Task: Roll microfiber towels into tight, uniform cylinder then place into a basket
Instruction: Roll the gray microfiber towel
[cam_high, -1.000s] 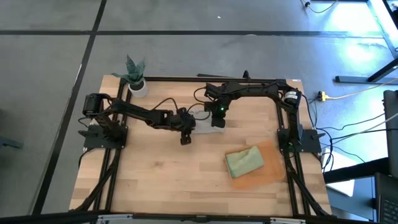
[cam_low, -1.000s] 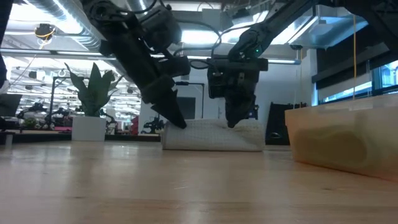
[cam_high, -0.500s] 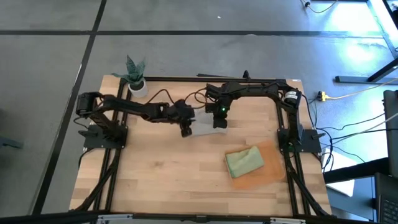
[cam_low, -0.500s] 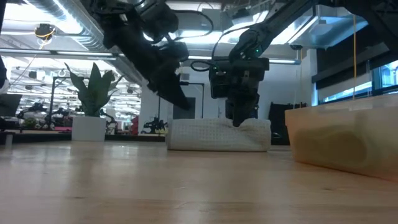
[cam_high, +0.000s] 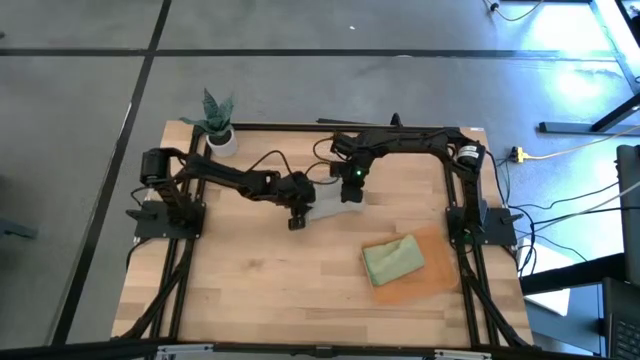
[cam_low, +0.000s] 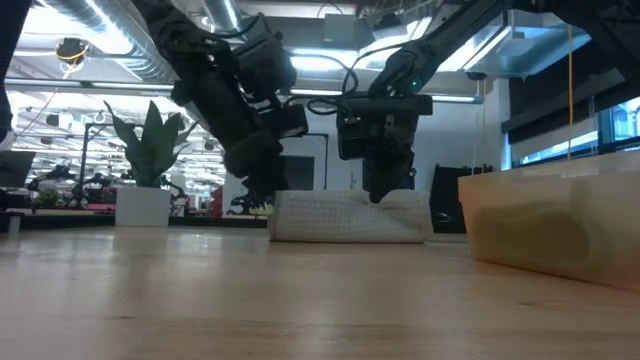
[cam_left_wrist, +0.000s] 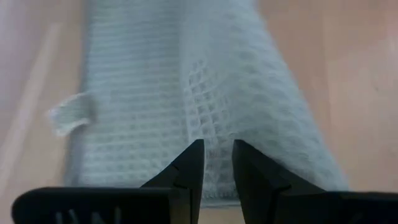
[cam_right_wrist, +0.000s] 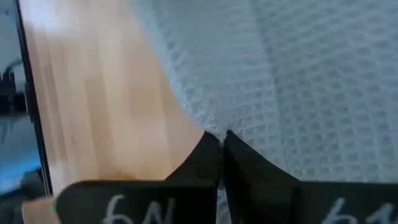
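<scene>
A robotics lab. Exposed ceiling ducts (cam_low: 95, 45) run overhead. More robot rigs (cam_low: 60, 185) stand at nine o'clock beyond the surface (cam_low: 300, 300).

Potted plant (cam_high: 217, 124), table's far-left corner.

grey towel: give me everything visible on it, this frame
The grey towel is a pale waffle-weave cloth, rolled or folded into a low, longish bundle lying flat on the table, at mid-table toward the far edge. A small tag sticks out from one side in the left wrist view. The right tool is shut, pinching the cloth near one end. The left tool sits at the other end, fingers slightly apart, tips against the fabric. The towel lies outside the basket.
</scene>
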